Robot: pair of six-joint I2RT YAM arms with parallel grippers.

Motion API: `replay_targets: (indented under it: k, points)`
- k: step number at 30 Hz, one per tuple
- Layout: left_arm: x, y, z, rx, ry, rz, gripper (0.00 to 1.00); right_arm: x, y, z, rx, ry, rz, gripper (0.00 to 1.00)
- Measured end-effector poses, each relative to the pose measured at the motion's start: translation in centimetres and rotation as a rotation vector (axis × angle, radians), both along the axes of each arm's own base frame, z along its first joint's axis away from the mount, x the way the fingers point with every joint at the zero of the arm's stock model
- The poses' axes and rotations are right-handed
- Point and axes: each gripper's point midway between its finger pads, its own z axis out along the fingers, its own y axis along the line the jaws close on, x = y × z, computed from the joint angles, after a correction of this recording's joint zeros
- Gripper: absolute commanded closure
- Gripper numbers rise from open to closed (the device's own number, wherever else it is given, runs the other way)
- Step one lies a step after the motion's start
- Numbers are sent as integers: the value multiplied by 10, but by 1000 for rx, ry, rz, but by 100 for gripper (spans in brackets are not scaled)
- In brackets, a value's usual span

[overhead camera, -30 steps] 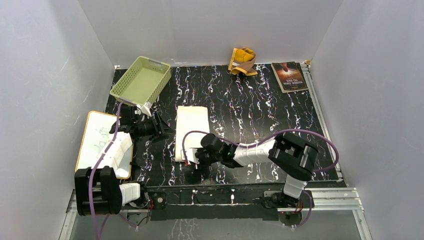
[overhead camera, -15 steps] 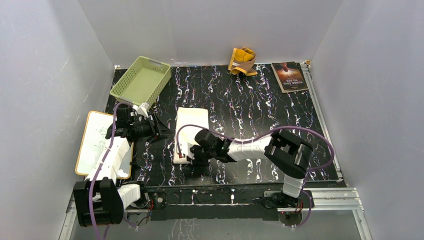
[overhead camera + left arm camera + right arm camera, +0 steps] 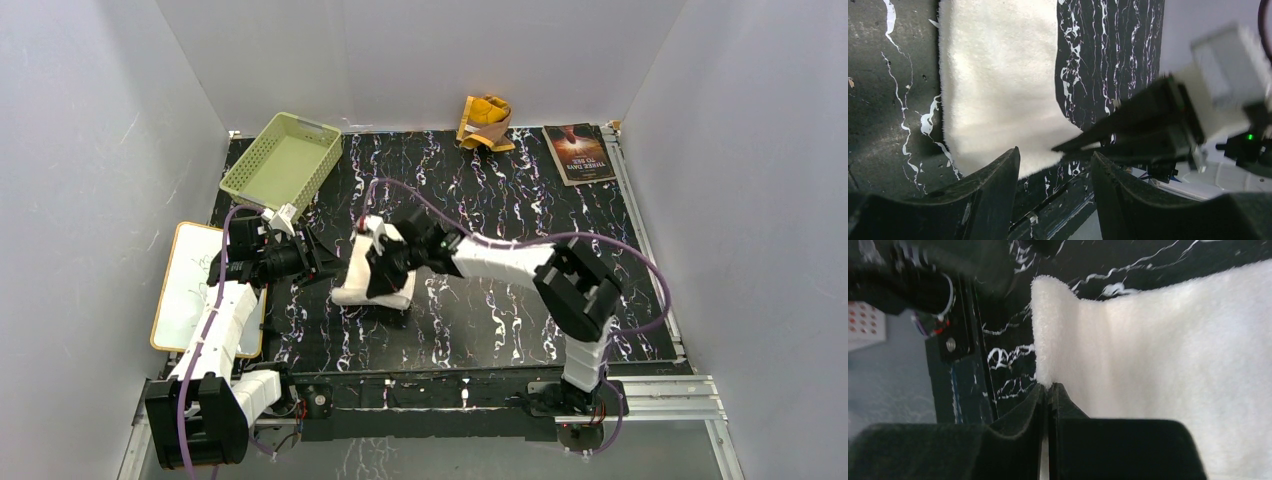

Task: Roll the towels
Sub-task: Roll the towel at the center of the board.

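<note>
Two towels, neither rolled yet.

Right gripper (image 3: 1048, 388): jaws pinched tight together on the edge of the cream-white towel (image 3: 1173, 340), with a corner of pile standing up just past the tips. The top view puts that gripper over the middle of the cloth, left of frame centre. The held end is raised and doubled over the part lying flat on the table (image 3: 540, 200). It looks like the first turn of a roll just starting; no cylinder formed.

Left gripper (image 3: 1054, 159): jaws roughly half apart, nothing between them. It hovers just beside the cloth's left edge, tips pointing at it, not touching as far as I can tell.

Mustard-yellow towel (image 3: 485, 122): crumpled heap at upper centre of frame, against the back wall, well apart from both arms, untouched. Dark book (image 3: 578, 152) just right of it; green basket (image 3: 282, 160) upper left; whiteboard (image 3: 190, 290) lower left.

Judgement: early stage. Left to do: finish rolling the cream-white towel, then spread and roll the mustard-yellow towel.
</note>
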Motion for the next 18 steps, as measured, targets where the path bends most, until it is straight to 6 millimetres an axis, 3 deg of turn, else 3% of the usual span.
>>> replay_targets:
  k: [4, 9, 14, 18]
  points:
    - [-1, -1, 1, -8, 1, -4, 47, 36, 10, 5, 11, 115, -32, 100]
    - [-1, -2, 3, -13, 4, -8, 48, 57, 2, -27, -55, 290, -52, 100]
    - [-1, -3, 7, -21, 0, -13, 50, 54, -5, -59, -130, 405, -50, 100]
    - [-1, -5, 10, -39, -1, -15, 54, 50, -6, -69, -144, 441, -41, 100]
